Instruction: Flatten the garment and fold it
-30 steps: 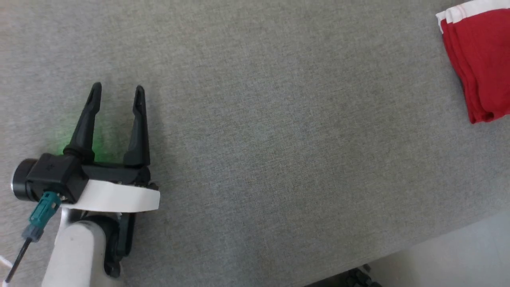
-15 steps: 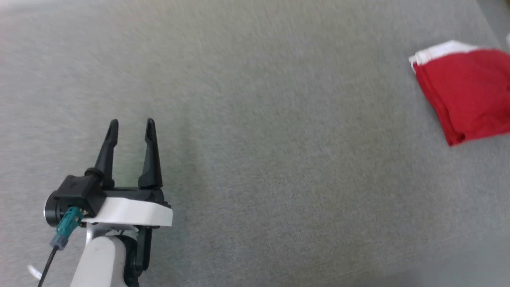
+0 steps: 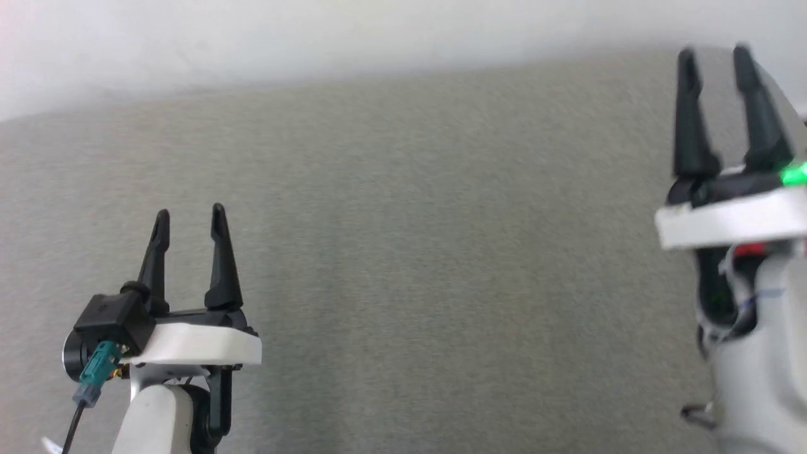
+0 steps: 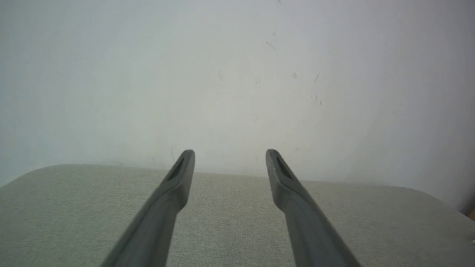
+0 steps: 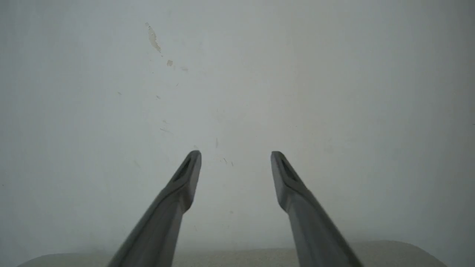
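- While the left gripper (image 3: 190, 212) hovers over the grey woven surface (image 3: 429, 252), its two dark fingers stand moderately apart with nothing between them. The left wrist view shows the same gap, with cloth and wall seen between the tips.
- The right gripper (image 3: 713, 52) is spread to about the same width and also grips nothing. It is a little blurred in the head view and sits farther forward than the left one, its tips near the surface's far edge.
- A green light (image 3: 795, 175) glows on the right gripper's base, beside its outer finger.
- A teal connector (image 3: 94, 369) with a dark cable hangs from the outer side of the left gripper's base.
- Between the two grippers the surface lies flat, in an even, tight weave.
- Ahead of both pairs of fingertips the surface ends in a rounded far edge against a pale wall (image 3: 315, 38).
- Beyond the left fingertips the wall carries faint scuffs (image 4: 271, 44).
- Beyond the right fingertips, up and to the left in that wrist view, there is a small chipped patch (image 5: 153, 37).
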Available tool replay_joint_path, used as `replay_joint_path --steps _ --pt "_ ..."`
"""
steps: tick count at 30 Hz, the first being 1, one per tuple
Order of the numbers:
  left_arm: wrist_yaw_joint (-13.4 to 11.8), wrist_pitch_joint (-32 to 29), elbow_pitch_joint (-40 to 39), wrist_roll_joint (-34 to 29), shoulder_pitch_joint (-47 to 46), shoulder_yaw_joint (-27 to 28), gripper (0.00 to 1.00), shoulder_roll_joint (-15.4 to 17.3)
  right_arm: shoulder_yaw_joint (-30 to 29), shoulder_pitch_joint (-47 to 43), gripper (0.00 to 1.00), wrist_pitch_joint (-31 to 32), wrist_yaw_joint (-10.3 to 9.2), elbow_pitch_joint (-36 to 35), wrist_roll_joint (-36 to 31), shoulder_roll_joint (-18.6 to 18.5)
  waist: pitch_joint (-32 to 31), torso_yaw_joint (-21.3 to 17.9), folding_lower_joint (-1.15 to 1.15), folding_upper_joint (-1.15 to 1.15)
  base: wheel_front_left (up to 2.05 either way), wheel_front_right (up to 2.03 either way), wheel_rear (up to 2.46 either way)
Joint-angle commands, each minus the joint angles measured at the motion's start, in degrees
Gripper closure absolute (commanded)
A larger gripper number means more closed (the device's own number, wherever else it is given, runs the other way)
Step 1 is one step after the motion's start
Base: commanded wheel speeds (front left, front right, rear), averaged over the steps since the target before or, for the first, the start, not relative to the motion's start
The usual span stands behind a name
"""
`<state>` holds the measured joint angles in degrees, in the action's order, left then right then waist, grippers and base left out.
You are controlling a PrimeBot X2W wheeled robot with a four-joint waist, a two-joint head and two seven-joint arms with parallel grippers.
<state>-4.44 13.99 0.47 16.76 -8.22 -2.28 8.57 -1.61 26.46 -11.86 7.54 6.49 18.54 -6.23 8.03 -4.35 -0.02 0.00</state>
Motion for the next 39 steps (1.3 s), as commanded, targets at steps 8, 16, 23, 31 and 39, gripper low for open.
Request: replay_joint_path --steps 8,16,23,31,39 --pt "-1.4 0.6 2.2 -0.1 1.3 0.3 0.00 -0.6 0.7 -11.5 0.00 -2.6 -0.05 -2.7 -5.0 3.3 -8.1 9.4 0.02 0.00 0.00 0.00 0.00" --pt "-1.8 0.8 4.9 -0.1 1.9 0.1 0.00 -1.5 2.7 -18.3 0.00 -3.1 -0.05 -0.3 -3.3 3.3 -9.5 10.5 0.02 0.00 0.00 0.00 0.00" --pt "-1.2 0.9 7.1 -0.2 2.6 -1.2 0.00 -2.5 1.5 -22.5 0.00 -3.1 -0.05 -0.1 -2.3 3.3 -9.2 10.7 0.02 0.00 0.00 0.00 0.00" --pt "-0.6 1.0 10.0 -0.1 3.7 -2.6 0.00 -3.6 1.5 -25.7 0.00 -3.1 -0.05 1.5 -2.4 3.4 -9.0 10.3 0.02 0.00 0.00 0.00 0.00" --pt "-0.2 1.0 12.7 -0.9 4.7 -3.7 0.00 -4.4 1.0 -27.6 0.00 -3.1 -0.05 3.2 -3.6 3.4 -9.2 9.8 0.02 0.00 0.00 0.00 0.00"
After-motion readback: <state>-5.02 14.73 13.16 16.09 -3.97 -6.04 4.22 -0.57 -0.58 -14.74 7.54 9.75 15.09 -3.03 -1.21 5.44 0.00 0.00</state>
